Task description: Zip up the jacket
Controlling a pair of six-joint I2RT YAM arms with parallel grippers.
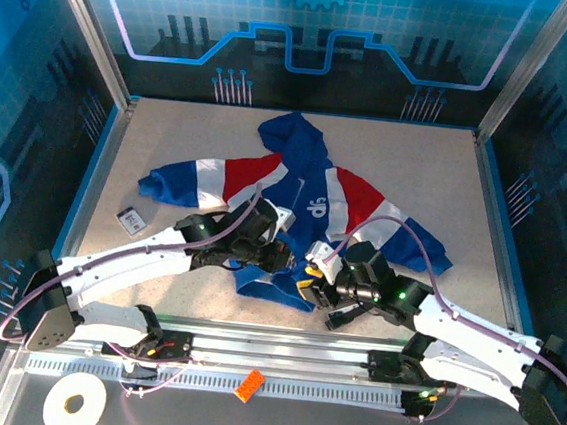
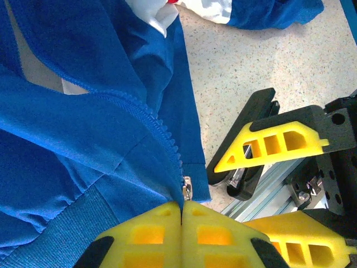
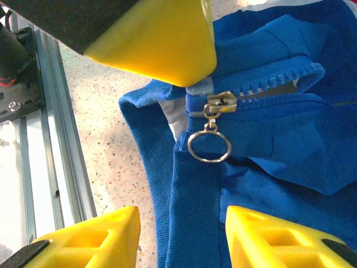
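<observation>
Left gripper [image 2: 182,223] pinches jacket [image 2: 83,139] hem — zipper [image 2: 167,137] base hidden.

blue jacket [image 1: 299,154] banded red and white, silver zipper pull [image 3: 211,124], speckled beige table [image 1: 170,141].

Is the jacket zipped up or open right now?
Open: the zipper slider sits at the bottom of the jacket, and the teeth rows beyond it lie parted.
</observation>
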